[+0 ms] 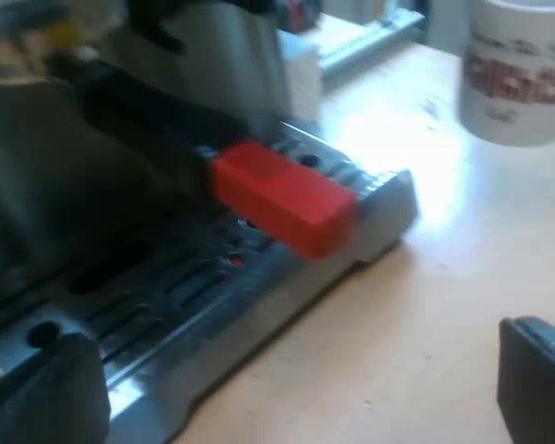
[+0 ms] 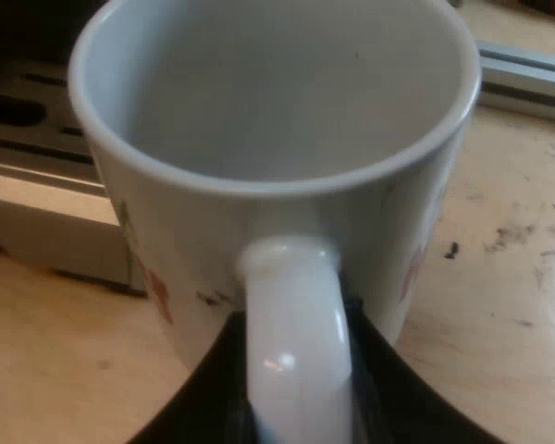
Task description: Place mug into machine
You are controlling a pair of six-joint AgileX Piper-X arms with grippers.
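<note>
so: mug gripped, none of the trip to the machine made

my right gripper (image 2: 296, 375) has the mug (image 2: 166, 250) by its handle. the black fingers (image 2: 208, 393) sit tight against both sides of the white loop, with nothing else between them. the mug is upright and empty, its mouth open towards me, with the wooden table (image 2: 509, 277) under and around it. from this close i cannot tell whether its base rests on the wood or has just cleared it.

from my left wrist the same mug (image 1: 516, 74) is held up above the table (image 1: 444, 305), well apart from the espresso machine (image 1: 203, 65). the slotted drip tray (image 1: 259, 296) at the machine's front is bare where a cup would stand. the holder's handle (image 1: 282, 196) juts out over it, red end forward. my left gripper (image 1: 291, 375) is spread wide and holds nothing, low down by the tray's edge.

by my reckoning the grasp and the lift are the only parts done. what is left is the carry across to the machine, and setting the mug down on the tray under the holder. the red handle hangs over the very spot, so i judge the mug will need to go in low and beneath it. my left gripper is near the tray's edge too, and could get in the way.
</note>
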